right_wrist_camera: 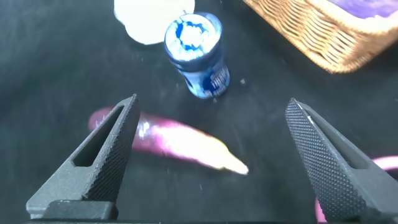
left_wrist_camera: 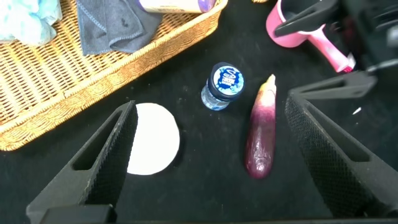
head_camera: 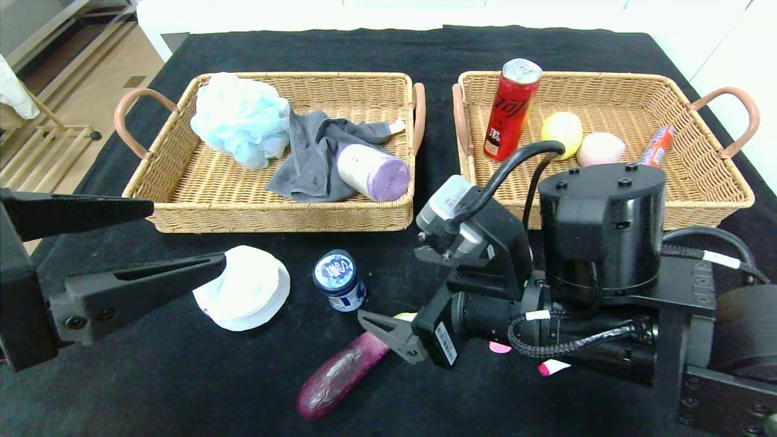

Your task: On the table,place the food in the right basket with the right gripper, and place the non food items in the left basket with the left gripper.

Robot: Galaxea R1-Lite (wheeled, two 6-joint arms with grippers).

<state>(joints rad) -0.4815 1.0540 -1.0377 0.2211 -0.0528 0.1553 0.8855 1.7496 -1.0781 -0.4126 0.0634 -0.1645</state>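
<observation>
A purple eggplant [head_camera: 340, 376] lies on the black table near the front, also in the left wrist view [left_wrist_camera: 261, 137] and the right wrist view [right_wrist_camera: 180, 140]. My right gripper [right_wrist_camera: 212, 102] is open and hovers just above it, jaws either side, empty. A blue-lidded jar [head_camera: 340, 280] stands beside a white round object [head_camera: 246, 288]. My left gripper [head_camera: 188, 235] is open and empty, with one fingertip over the white object's left edge. The left basket [head_camera: 334, 76] holds a blue loofah, a grey cloth and a purple roll. The right basket [head_camera: 607, 76] holds a red can, two round foods and a snack bar.
A pink object [left_wrist_camera: 311, 31] lies on the table under my right arm, mostly hidden in the head view [head_camera: 499, 347]. The jar [right_wrist_camera: 196, 53] stands close beyond the eggplant. Both baskets stand side by side behind the loose items. The table's black cloth reaches the front edge.
</observation>
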